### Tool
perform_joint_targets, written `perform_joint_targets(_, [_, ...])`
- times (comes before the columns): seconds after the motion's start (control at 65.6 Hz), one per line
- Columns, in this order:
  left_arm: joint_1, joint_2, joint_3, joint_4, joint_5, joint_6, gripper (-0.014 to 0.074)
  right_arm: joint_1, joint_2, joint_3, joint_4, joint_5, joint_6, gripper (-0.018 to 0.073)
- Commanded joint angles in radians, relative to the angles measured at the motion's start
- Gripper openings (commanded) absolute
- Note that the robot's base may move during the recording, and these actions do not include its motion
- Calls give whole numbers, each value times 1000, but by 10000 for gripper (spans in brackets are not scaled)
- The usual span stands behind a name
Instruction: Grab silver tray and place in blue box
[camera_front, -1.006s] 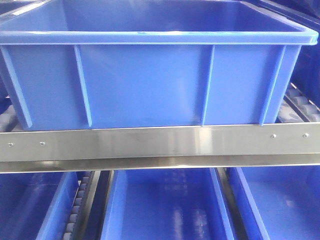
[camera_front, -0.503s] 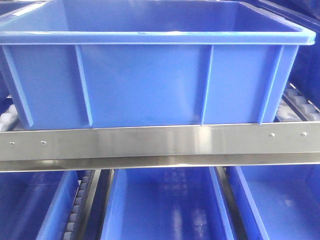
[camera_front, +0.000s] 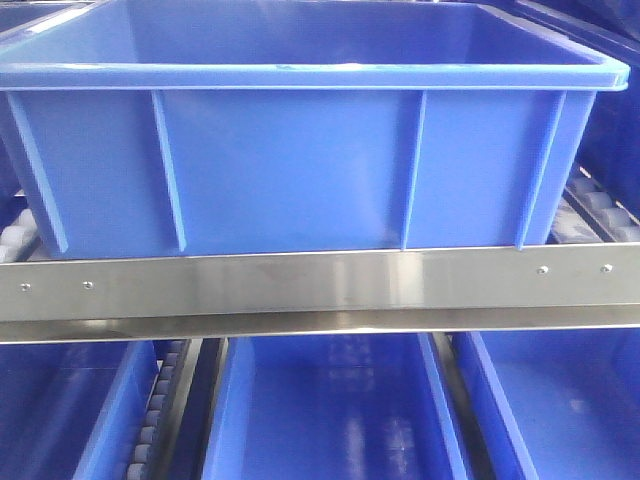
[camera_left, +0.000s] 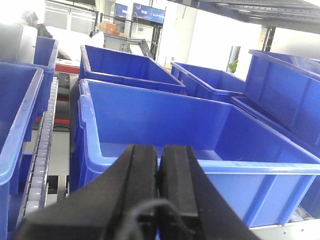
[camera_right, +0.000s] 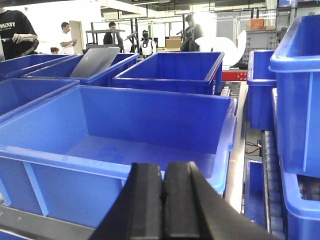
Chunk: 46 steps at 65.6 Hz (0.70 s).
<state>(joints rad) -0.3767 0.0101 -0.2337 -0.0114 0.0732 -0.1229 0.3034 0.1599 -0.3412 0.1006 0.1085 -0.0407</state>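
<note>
Front view: blue box (camera_front: 300, 160) fills the upper two thirds of the frame, seen side-on. Its near wall and vertical ribs are plain; the floor is hidden behind that wall and only the top of the inner far wall shows. It sits just behind a steel rail (camera_front: 320, 285) that crosses the frame. Below the rail, three lower blue bins (camera_front: 330, 410) are cut off by the bottom edge. Grey rollers (camera_front: 600, 215) show at right, partly hidden by the box. No arm appears in this view.

Left wrist view: left gripper (camera_left: 159, 185) at bottom centre, black fingers pressed together with only a thin seam between them, nothing held. Beyond it the blue box (camera_left: 200, 125) stands open; what shows of its floor is bare, the near part hidden by the fingers and rim. A roller track (camera_left: 42, 145) runs along the left.

Right wrist view: right gripper (camera_right: 162, 200) at bottom centre, fingers likewise closed on nothing. The blue box (camera_right: 125, 130) lies ahead, its visible floor bare.

Silver tray (camera_right: 97, 61): a grey sheet leaning tilted in a far bin, upper left of the right wrist frame. Mostly hidden by the bin wall; ribs and rim not discernible. People (camera_right: 65, 37) in the background are small and blurred.
</note>
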Motion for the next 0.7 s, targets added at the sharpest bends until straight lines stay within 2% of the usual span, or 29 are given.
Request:
perform_joint_targets(0.0, [-8, 7, -23, 3, -82, -4, -13, 0, 9, -25, -9, -67, -12, 55])
perform_joint_targets(0.518, [-8, 7, -23, 3, -84, -4, -13, -5, 9, -10, -9, -74, -12, 55])
perform_joint_targets(0.579, [-8, 7, -23, 3, -84, -4, -13, -21, 9, 7, -20, -80, -12, 55])
perform_joint_targets(0.61, [-8, 7, -23, 3, -84, -4, -13, -38, 8, 18, -57, -85, -12, 55])
perform_joint_targets(0.686, [-8, 7, -23, 3, -84, -4, -13, -117, -7, 49, -114, -109, -12, 55])
